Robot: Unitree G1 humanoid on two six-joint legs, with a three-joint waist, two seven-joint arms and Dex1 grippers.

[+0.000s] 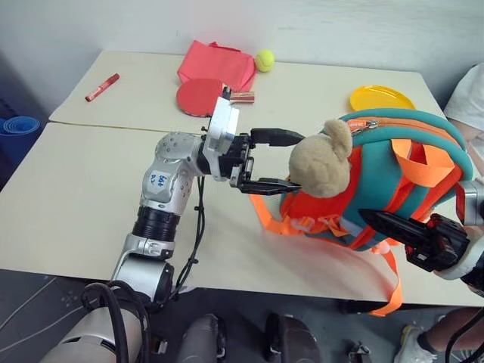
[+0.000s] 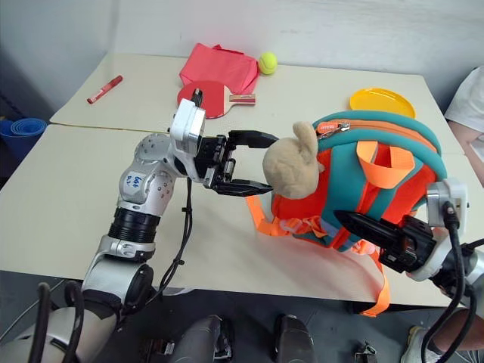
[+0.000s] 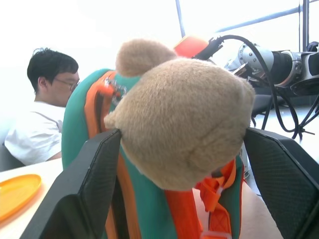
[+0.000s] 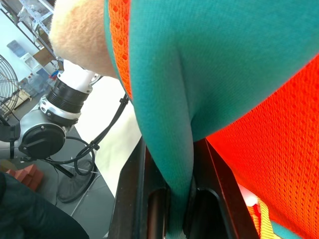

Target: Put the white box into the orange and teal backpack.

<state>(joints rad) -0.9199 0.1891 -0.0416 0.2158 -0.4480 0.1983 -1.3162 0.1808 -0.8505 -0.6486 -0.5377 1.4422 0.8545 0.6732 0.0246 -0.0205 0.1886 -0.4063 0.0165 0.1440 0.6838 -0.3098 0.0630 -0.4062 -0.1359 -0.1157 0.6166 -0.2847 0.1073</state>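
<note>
My left gripper point(image 1: 274, 160) is open but closing at mid-frame, its fingers point(image 3: 82, 194) either side of the tan plush bear point(image 1: 321, 159) without clamping it. My right gripper point(image 2: 355, 224), lower right, is clenched on a teal fold of the orange and teal backpack point(image 1: 393, 181), holding it upright on the table point(image 1: 83, 197). I can't spot the white box; the zipper looks closed, so I judge it's inside. I'd keep the pinch steady and close the left fingers on the bear.
</note>
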